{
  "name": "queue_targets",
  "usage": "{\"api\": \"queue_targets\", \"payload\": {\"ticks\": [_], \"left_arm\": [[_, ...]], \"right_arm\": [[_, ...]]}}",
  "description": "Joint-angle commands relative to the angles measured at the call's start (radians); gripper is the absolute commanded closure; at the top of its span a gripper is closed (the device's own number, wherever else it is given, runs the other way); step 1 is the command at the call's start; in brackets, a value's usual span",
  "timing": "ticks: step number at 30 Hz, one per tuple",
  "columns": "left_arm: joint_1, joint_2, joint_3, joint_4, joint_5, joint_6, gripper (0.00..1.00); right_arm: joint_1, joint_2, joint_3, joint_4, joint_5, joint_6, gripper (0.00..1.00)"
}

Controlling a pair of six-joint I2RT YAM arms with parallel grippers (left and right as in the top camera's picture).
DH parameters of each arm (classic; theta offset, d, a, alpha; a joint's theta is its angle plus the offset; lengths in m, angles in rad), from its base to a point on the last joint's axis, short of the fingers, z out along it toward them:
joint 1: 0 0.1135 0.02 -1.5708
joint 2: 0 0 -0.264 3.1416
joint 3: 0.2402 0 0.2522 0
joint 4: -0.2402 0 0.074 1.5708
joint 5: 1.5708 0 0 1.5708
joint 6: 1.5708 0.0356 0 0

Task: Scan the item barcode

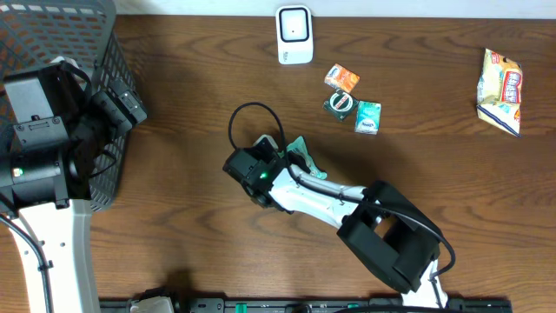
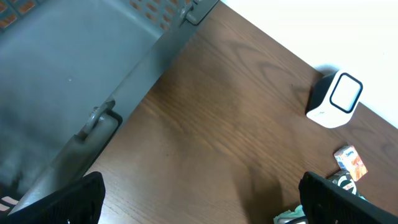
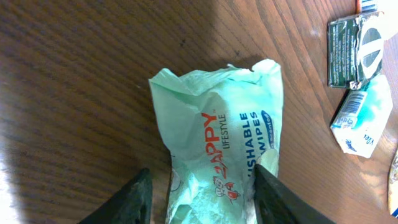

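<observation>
A pale green wipes pack (image 3: 217,124) lies flat on the wooden table, just right of centre in the overhead view (image 1: 301,154). My right gripper (image 3: 203,175) straddles its near end: the right finger (image 3: 268,186) touches the pack's edge, while a narrow gap shows beside the left finger (image 3: 134,196). No barcode shows on the face I see. The white scanner (image 1: 294,35) stands at the table's far edge, also seen from the left wrist (image 2: 336,99). My left gripper (image 2: 200,190) hangs wide open and empty beside the basket.
A grey mesh basket (image 1: 109,52) fills the far left corner. Right of the scanner lie an orange box (image 1: 342,78), a dark green packet (image 1: 340,105) and a light blue packet (image 1: 367,116). A snack bag (image 1: 501,89) sits at far right.
</observation>
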Motion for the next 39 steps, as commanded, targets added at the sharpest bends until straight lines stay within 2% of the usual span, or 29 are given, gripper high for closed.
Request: {"api": "queue_targets", "payload": {"ticks": [1,3,5,6,12,15,17,20,24,27,31,34,37,39], "left_arm": [[0.005,0.0,0.001,-0.003,-0.01,0.013,0.02],[0.005,0.0,0.001,-0.002,-0.01,0.013,0.02],[0.005,0.0,0.001,-0.003,-0.01,0.013,0.02],[0.005,0.0,0.001,-0.002,-0.01,0.013,0.02],[0.005,0.0,0.001,-0.002,-0.01,0.013,0.02],[0.005,0.0,0.001,-0.002,-0.01,0.013,0.02],[0.005,0.0,0.001,-0.002,-0.01,0.013,0.02],[0.005,0.0,0.001,-0.002,-0.01,0.013,0.02],[0.005,0.0,0.001,-0.002,-0.01,0.013,0.02],[0.005,0.0,0.001,-0.003,-0.01,0.013,0.02],[0.005,0.0,0.001,-0.003,-0.01,0.013,0.02],[0.005,0.0,0.001,-0.002,-0.01,0.013,0.02],[0.005,0.0,0.001,-0.003,-0.01,0.013,0.02],[0.005,0.0,0.001,-0.002,-0.01,0.013,0.02]], "right_arm": [[-0.024,0.031,-0.007,0.007,-0.006,0.005,0.57],[-0.038,0.043,-0.007,0.003,-0.051,0.004,0.61],[-0.053,0.043,-0.006,0.003,-0.119,0.004,0.8],[-0.056,0.039,-0.004,0.003,-0.142,0.004,0.86],[-0.1,-0.043,0.035,-0.021,-0.327,-0.024,0.88],[-0.167,-0.121,0.055,-0.021,-0.568,-0.094,0.91],[-0.235,-0.177,0.055,-0.016,-0.798,-0.139,0.98],[-0.333,-0.2,0.054,-0.016,-1.145,-0.203,0.98],[-0.469,-0.169,0.012,-0.02,-1.513,-0.227,0.99],[-0.527,-0.127,-0.043,-0.003,-1.678,-0.254,0.99],[-0.582,-0.068,-0.109,0.053,-1.803,-0.254,0.97],[-0.619,-0.031,-0.138,0.068,-1.81,-0.249,0.95],[-0.657,-0.002,-0.146,0.065,-1.699,-0.211,0.88],[-0.681,-0.001,-0.144,0.065,-1.593,-0.161,0.78]]}}
